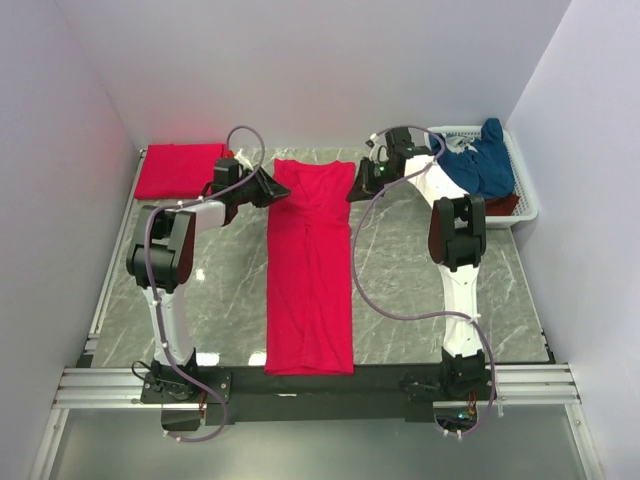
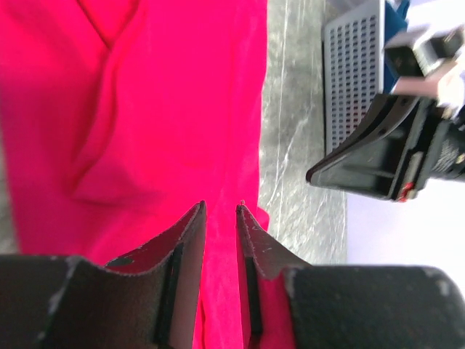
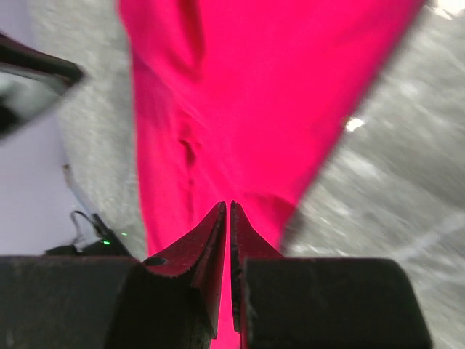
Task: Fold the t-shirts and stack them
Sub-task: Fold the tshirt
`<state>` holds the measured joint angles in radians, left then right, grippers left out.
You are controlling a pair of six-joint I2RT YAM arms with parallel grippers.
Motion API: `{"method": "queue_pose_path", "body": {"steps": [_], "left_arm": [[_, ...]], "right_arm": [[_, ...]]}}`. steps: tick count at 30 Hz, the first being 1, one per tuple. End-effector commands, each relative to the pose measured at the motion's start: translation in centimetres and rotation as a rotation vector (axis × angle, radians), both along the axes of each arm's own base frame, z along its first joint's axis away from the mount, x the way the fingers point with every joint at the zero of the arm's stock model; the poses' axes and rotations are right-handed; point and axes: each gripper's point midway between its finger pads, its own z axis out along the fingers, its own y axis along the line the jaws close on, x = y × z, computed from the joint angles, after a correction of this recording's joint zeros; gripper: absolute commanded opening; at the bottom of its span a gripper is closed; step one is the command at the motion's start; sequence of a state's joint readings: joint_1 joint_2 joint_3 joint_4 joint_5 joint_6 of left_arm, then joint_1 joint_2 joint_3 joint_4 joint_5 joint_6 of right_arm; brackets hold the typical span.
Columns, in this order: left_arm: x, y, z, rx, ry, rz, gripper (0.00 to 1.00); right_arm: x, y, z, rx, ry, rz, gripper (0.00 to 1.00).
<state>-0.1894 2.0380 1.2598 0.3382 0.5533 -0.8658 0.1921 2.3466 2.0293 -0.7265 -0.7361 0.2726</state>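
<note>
The shirt is lying as a long narrow strip down the middle of the table, between the two arms. Its side edges, short of the far corners, are lying beneath the left gripper and the right gripper. The right jaws are being held shut above the red cloth. The left jaws are standing narrowly parted with cloth showing in the gap, and it is not being pinched.

The step is being judged as a fold of the far end toward the near end. For that, both corners should be gripped firmly, lifted level and carried together, so the edges are laid square.

The long axis is running from near edge to far; which end bears the collar cannot be told. A folded shirt is resting at the far left.
</note>
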Motion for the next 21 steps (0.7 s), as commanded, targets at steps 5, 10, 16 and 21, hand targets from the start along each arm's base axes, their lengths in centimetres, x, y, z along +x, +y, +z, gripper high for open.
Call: {"method": "queue_pose_path", "body": {"steps": [5,10,16,21], "left_arm": [[-1.7,-4.5,-0.3,-0.081,0.04,-0.104,0.28],[-4.4,-7.8,1.1,-0.148,0.036,-0.182,0.29],[-5.4,-11.1,-1.7,-0.186,0.125,-0.206,0.3],[-3.3,-11.3,-4.3,-0.161,0.137,-0.159,0.32]], "right_arm": [[1.0,4.3,1.9,0.205,0.079,-0.016,0.11],[-0.8,4.3,2.5,0.263,0.107,-0.039,0.1],[-0.5,2.7,3.7,0.272,0.09,-0.058,0.07],[-0.1,0.4,5.2,0.283,0.067,-0.098,0.07]]}}
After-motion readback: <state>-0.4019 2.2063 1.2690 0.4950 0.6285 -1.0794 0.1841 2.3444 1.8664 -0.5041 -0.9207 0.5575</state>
